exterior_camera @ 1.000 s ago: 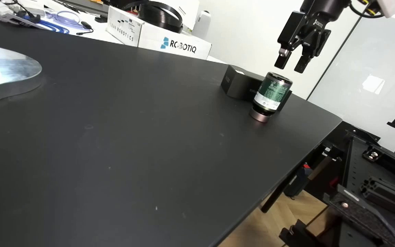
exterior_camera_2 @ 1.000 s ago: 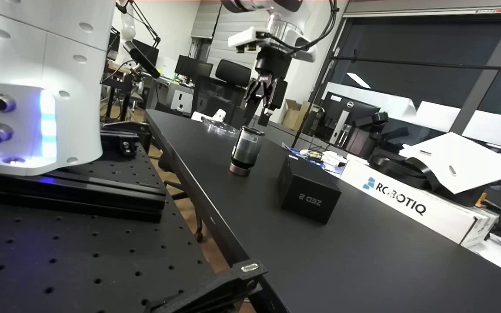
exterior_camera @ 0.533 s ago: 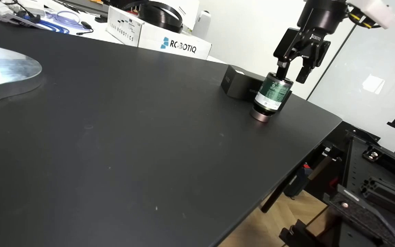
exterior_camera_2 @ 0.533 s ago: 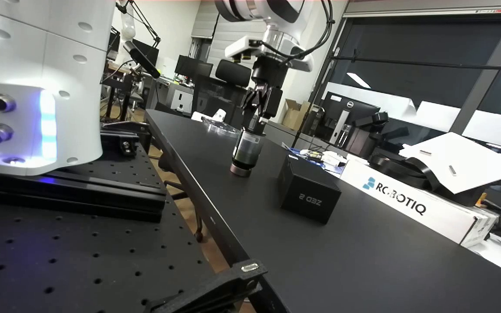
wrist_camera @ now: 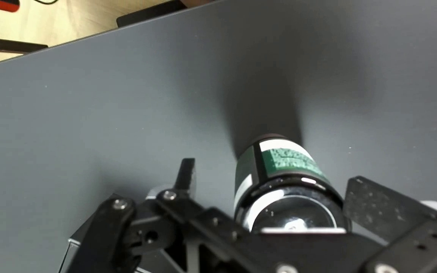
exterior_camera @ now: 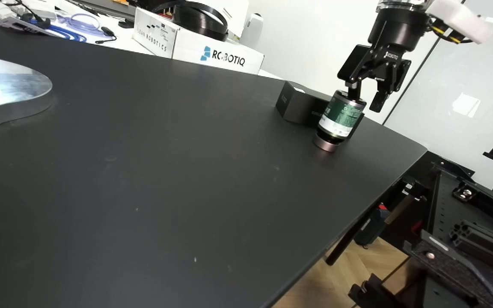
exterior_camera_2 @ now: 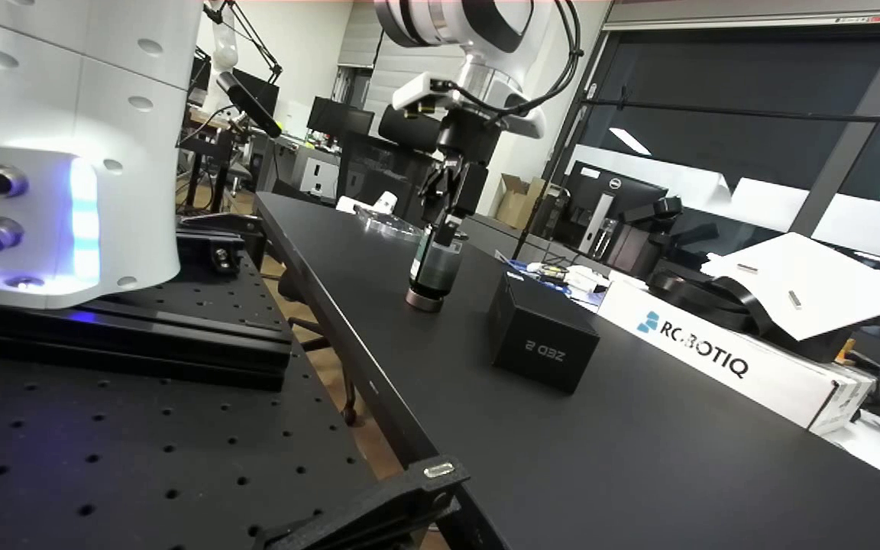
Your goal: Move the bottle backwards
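Note:
The bottle [exterior_camera: 340,117] is dark with a green and white label and stands on its reddish base on the black table, as both exterior views show [exterior_camera_2: 440,267]. My gripper [exterior_camera: 366,98] points down over its top, and its jaws are apart. In the wrist view the bottle [wrist_camera: 286,163] lies between the two fingers of the gripper [wrist_camera: 271,176]. The right finger [wrist_camera: 378,204] is at or very near its side; a gap shows at the left finger [wrist_camera: 185,174]. The gripper's body hides part of the bottle's top.
A black box [exterior_camera_2: 543,336] stands close beside the bottle. The table's edge [exterior_camera: 357,218] runs near the bottle. A white Robotiq box [exterior_camera: 216,55] stands beyond the table. A shiny metal piece [exterior_camera: 11,85] lies at the far left.
The gripper has come down from above the bottle until its fingers stand on either side of the top. The bottle has turned slightly in place; its label faces a little differently.

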You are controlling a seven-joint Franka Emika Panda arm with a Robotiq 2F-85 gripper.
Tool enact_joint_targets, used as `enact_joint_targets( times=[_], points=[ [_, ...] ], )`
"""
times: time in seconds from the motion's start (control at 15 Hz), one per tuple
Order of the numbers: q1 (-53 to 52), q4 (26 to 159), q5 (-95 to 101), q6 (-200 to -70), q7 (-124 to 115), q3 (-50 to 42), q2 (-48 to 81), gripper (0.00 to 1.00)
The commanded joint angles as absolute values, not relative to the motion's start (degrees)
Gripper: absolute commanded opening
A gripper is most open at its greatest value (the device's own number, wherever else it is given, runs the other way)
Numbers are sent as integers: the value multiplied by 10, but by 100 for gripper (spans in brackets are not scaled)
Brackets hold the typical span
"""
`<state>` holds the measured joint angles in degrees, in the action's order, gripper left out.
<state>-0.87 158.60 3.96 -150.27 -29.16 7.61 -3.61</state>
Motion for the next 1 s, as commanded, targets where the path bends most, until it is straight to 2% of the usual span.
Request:
enact_joint_targets(
  times=[0.0, 0.93],
  points=[
    [-23, 1572, 4, -1493, -287, 70, -24, 100],
    [-22, 1560, -22, -1495, -238, 51, -22, 100]
  ],
)
